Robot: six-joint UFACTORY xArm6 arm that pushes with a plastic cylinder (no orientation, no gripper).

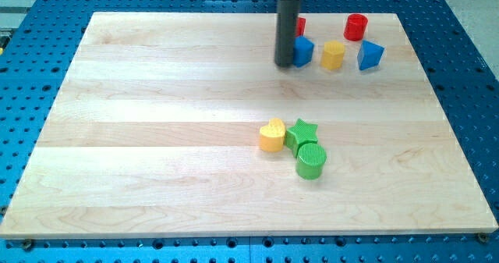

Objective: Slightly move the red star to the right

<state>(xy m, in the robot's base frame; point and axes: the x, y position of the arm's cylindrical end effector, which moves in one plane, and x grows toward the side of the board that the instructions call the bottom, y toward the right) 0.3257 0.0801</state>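
Observation:
A red block [301, 26], likely the red star, shows only as a sliver near the view's top, mostly hidden behind my dark rod. My tip [284, 63] rests on the board just left of a blue block [302, 51] and below-left of the red sliver. A yellow block [334, 55], a blue triangular block [370, 55] and a red cylinder [355, 26] lie to the right of them.
A yellow heart [271, 135], a green star [302, 131] and a green cylinder [311, 161] cluster together near the board's middle. The wooden board [156, 138] sits on a blue perforated table.

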